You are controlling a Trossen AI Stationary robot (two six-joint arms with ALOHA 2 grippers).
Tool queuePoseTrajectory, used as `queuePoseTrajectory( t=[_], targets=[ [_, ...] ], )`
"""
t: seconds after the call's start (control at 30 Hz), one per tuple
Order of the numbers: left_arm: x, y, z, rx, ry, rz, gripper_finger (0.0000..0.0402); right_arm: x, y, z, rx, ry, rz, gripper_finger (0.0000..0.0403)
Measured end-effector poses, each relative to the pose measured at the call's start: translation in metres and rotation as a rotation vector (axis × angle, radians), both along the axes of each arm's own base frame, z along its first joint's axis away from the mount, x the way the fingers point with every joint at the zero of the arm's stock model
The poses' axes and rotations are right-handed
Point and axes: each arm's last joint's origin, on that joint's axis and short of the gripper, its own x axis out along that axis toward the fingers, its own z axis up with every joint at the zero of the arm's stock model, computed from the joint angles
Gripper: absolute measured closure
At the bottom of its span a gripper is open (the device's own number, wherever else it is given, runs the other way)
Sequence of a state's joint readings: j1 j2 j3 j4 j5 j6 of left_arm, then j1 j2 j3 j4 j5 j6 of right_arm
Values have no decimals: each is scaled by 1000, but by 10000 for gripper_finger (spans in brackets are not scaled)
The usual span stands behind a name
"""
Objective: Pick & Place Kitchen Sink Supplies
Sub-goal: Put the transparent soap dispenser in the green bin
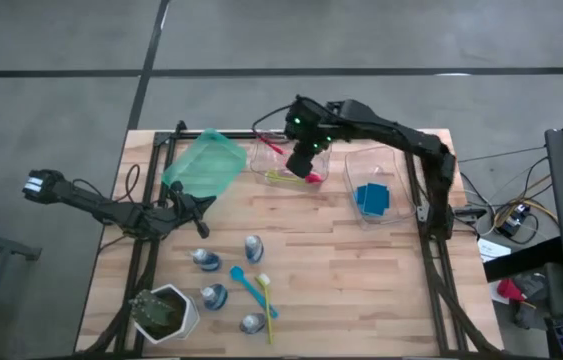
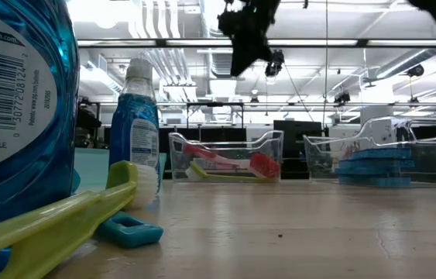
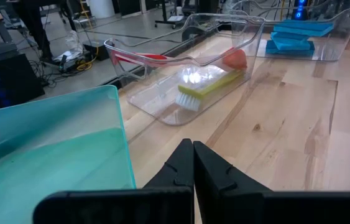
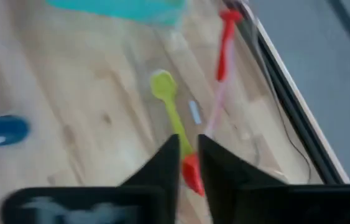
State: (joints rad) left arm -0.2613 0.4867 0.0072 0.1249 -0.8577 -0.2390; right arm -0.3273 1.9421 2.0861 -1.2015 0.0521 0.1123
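Although two of the three bins already hold supplies, the sorting looks to me roughly half done, since a cluster of items is still loose on the wooden surface. Farthest left, the left gripper rests low beside the green translucent plastic bin, its fingers pressed together and holding nothing; as far as the overhead view shows, that bin has nothing in it. In front of it, near the white pot with a green plant, four small clear bottles of blue liquid with white caps and two long-handled brushes, one teal and one yellow-green, lie unplaced. Next comes the middle clear plastic bin, which contains a pink long-handled brush and a yellow-green brush with white bristles. The right gripper hangs just above this bin, its fingers nearly together; whether they still pinch the pink handle I cannot tell. Rightmost, the clear plastic bin holds stacked blue rectangular sponges. Bottles and two brushes remain to be binned.
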Motion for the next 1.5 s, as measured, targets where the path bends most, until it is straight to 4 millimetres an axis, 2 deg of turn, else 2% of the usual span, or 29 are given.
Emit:
queuePoseTrajectory(
  t=[0.17, 0.3, 0.43, 0.57, 0.7, 0.77, 0.97, 1.17, 1.5],
  targets=[
    [0, 0, 0, 0, 0, 0, 401, -20, 43, 17, -62, -141, 126, 390],
    [0, 0, 0, 0, 0, 0, 401, -45, 77, 22, -104, -255, 224, 394],
    [0, 0, 0, 0, 1, 0, 401, -79, 99, 20, -133, -349, 283, 394],
    [0, 0, 0, 0, 1, 0, 401, -111, 114, 7, -169, -415, 345, 394],
    [0, 0, 0, 0, 1, 0, 401, -143, 120, -3, -206, -495, 377, 394],
    [0, 0, 0, 0, 1, 0, 401, -157, 120, -8, -188, -544, 340, 394],
    [0, 0, 0, 0, 1, 0, 401, -192, 127, -41, -182, -652, 357, 394],
    [0, 0, 0, 0, 2, 0, 401, -218, 131, -64, -222, -780, 384, 394],
    [0, 0, 0, 0, 1, 0, 401, -252, 130, -92, -219, -849, 365, 394]
  ],
)
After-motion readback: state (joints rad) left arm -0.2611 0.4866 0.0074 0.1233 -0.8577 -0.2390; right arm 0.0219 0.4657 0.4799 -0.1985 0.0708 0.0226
